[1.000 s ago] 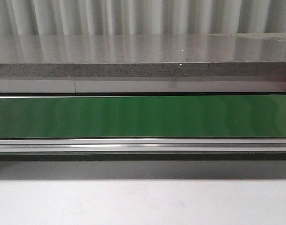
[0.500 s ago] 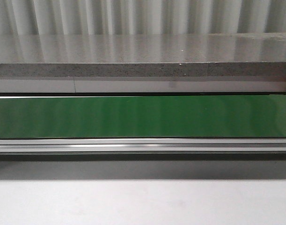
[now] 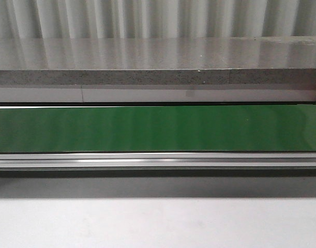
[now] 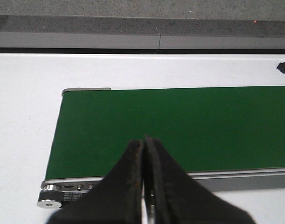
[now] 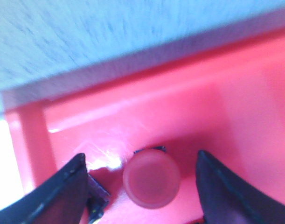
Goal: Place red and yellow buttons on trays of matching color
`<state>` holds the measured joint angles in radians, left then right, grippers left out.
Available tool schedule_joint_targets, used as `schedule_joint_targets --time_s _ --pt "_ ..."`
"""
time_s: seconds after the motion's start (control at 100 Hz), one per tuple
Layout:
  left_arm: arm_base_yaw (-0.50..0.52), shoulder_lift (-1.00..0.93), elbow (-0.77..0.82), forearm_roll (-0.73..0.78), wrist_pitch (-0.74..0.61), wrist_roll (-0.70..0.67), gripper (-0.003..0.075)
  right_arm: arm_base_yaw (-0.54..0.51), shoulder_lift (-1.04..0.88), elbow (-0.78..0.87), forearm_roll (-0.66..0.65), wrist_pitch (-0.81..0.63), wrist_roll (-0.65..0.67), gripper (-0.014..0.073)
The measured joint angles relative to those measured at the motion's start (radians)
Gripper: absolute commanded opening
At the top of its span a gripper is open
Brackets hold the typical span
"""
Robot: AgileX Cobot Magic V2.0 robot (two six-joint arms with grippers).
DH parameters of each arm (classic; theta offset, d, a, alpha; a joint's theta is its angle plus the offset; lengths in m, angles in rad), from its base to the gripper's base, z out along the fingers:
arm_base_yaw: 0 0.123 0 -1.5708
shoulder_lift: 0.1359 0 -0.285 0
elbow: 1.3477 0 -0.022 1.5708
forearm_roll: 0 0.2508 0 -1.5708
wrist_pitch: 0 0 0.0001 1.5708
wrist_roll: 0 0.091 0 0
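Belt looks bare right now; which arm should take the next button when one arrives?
Probably left: its gripper hangs shut over the green belt. The right gripper has jaws open around a red button in the red tray.

White table [image 4: 21, 107] under a green conveyor belt [image 4: 179, 126]; red tray [image 5: 245, 107] with red button [image 5: 150, 178].

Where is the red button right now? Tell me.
Only the right wrist view shows it: the red button lies on the floor of the red tray, between the open right claw's fingers, near a tray corner.
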<state>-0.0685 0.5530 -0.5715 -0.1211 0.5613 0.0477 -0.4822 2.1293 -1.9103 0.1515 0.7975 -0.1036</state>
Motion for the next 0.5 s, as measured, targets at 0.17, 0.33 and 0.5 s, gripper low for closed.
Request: schedule_joint_targets --time_s 0.17,0.33,0.5 --pt "0.0 0.0 0.0 0.0 0.0 0.0 -0.002 0.02 -0.102 0.0 0.002 0.0 0.0 0.05" --pt "0.0 0.0 0.0 0.0 0.0 0.0 -0.002 0.087 -0.2 0.0 0.002 0.006 -0.002 0.05" --pt "0.0 0.0 0.0 0.0 0.0 0.0 -0.002 0.186 -0.284 0.0 0.002 0.068 -0.016 0.05"
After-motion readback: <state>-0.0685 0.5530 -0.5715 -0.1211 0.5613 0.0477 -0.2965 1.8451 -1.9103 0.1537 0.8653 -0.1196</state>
